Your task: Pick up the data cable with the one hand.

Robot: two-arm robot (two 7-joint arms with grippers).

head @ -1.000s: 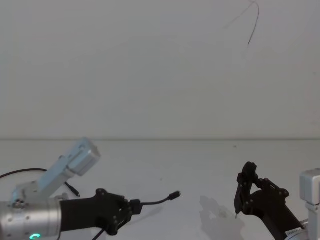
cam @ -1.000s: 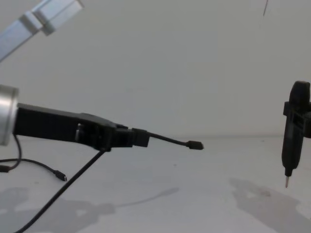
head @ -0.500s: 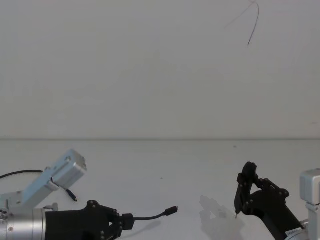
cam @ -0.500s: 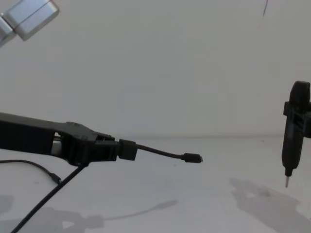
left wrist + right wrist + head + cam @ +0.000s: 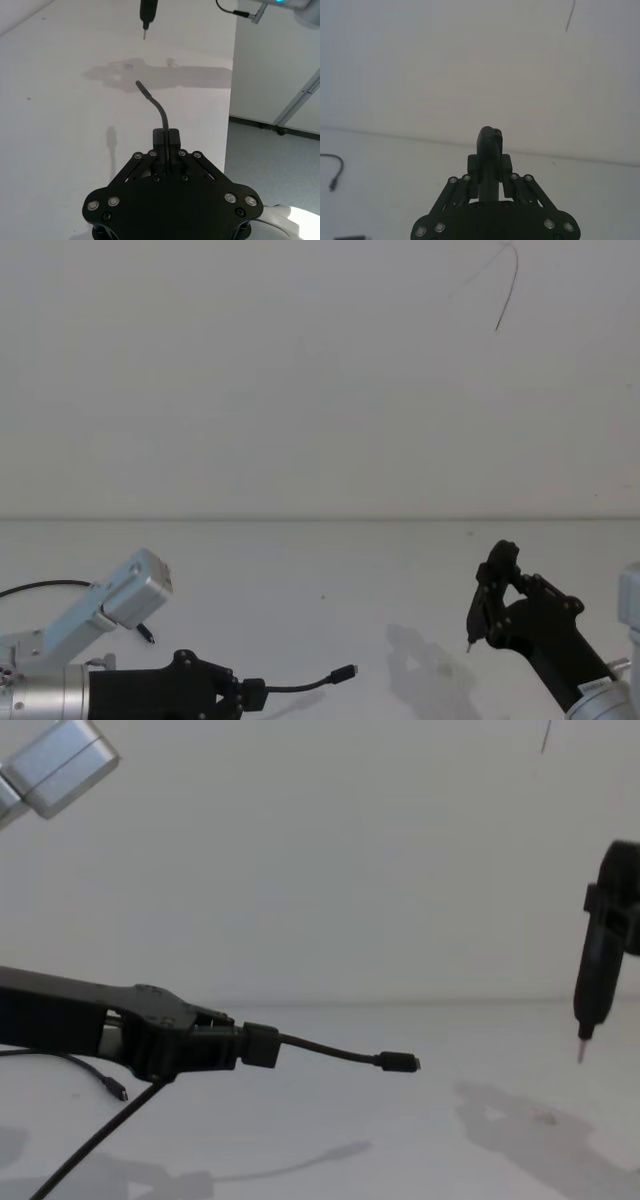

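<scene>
Black data cable [image 5: 330, 1050] in L pincer [image 5: 255, 1046]

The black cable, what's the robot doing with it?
The left gripper is shut on the data cable just behind one plug. It holds that end up above the white table while the rest hangs down. The right gripper holds a pen-shaped tool, tip down, off to the right.

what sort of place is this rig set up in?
Probably a robotics lab bench: plain white table, blank white wall, left gripper holding a data cable, right gripper holding a pen-shaped tool.
</scene>
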